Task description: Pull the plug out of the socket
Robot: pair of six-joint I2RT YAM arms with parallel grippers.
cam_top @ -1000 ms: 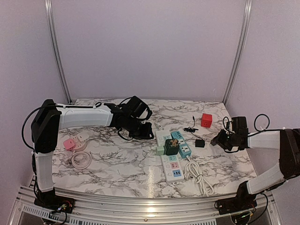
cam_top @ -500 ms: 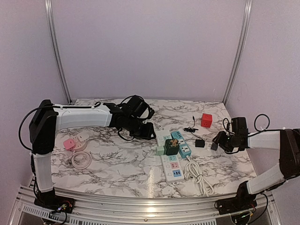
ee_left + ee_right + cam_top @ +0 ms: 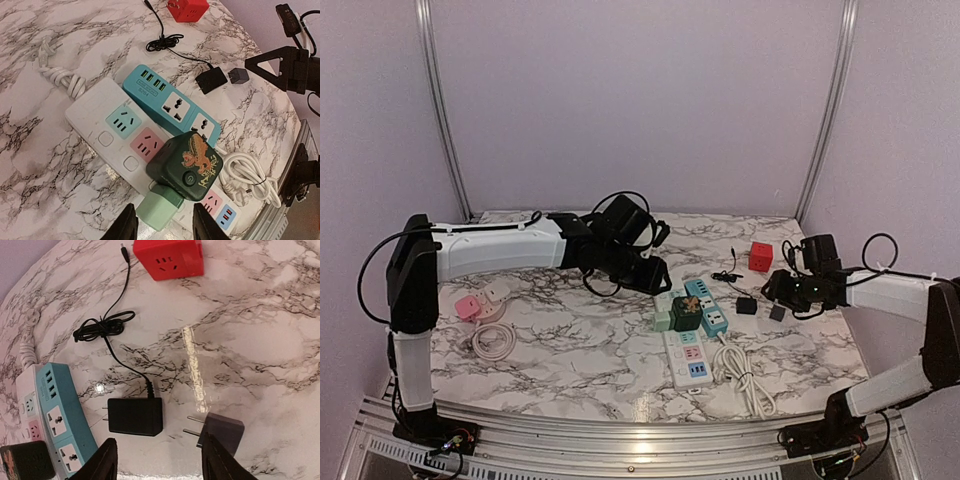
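Observation:
A dark green cube plug (image 3: 187, 165) with an orange tiger print sits plugged into the white power strip (image 3: 95, 115), with a light green plug (image 3: 160, 210) against its left side. In the top view the cube (image 3: 686, 314) stands mid-strip (image 3: 685, 355). My left gripper (image 3: 164, 227) is open, hovering above and just short of the light green plug; it shows in the top view (image 3: 650, 272). My right gripper (image 3: 162, 465) is open and empty over a black adapter (image 3: 135, 416) and a small grey plug (image 3: 222, 432), both lying loose on the table.
A teal power strip (image 3: 705, 300) lies beside the white one. A red cube socket (image 3: 760, 256) sits at the back right with a thin black cable (image 3: 102, 327). A coiled white cord (image 3: 745, 375) lies front right. A pink and white strip (image 3: 480, 300) and cord lie far left.
My left arm has swung right towards the power strips. My right gripper has moved left, and the small grey plug now lies free on the table beside it.

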